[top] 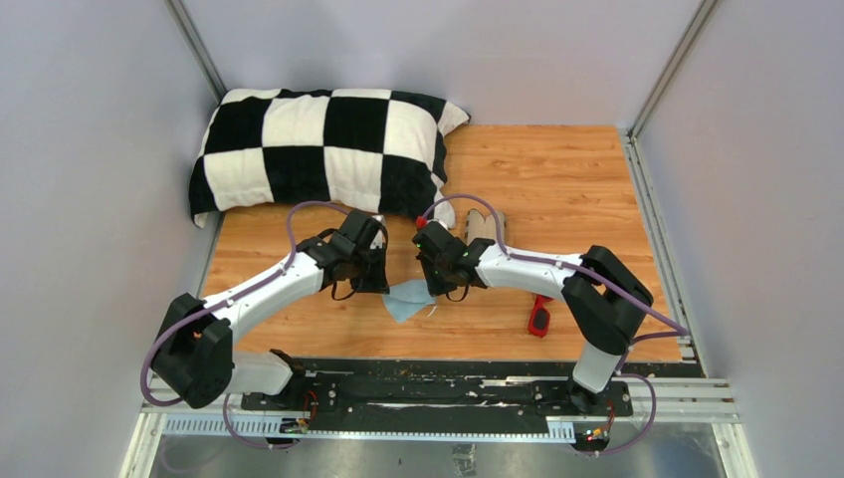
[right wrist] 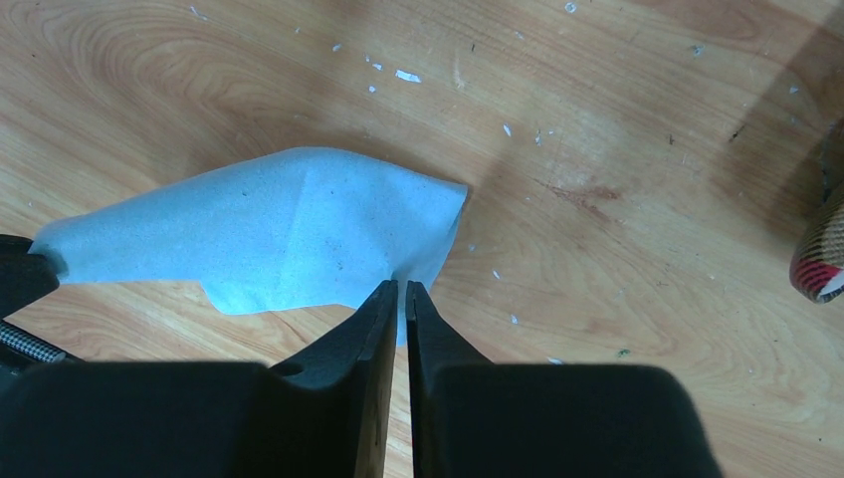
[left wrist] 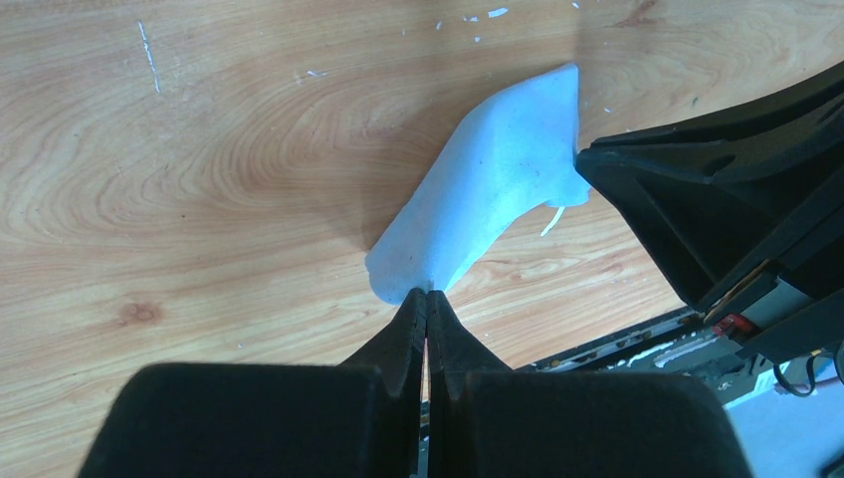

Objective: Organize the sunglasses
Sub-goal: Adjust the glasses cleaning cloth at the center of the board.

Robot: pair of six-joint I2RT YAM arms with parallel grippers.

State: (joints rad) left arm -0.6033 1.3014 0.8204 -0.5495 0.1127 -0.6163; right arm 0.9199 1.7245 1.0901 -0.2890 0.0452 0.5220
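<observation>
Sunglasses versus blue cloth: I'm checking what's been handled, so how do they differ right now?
The sunglasses are red with dark lenses; the cloth is light blue. The sunglasses lie untouched beside the right arm; the cloth is pinched in the left claw. Both are near the wooden table's front edge.

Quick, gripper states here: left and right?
Left gripper: shut on the light blue cloth.
Right gripper: fingers a slit apart at the cloth's edge; grip cannot be told.

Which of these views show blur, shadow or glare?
Top external: evenly lit and sharp, no glare on the table. Left wrist: the cloth is sharp, its own fingers blurred. Right wrist: a shadow darkens the table at upper right.
</observation>
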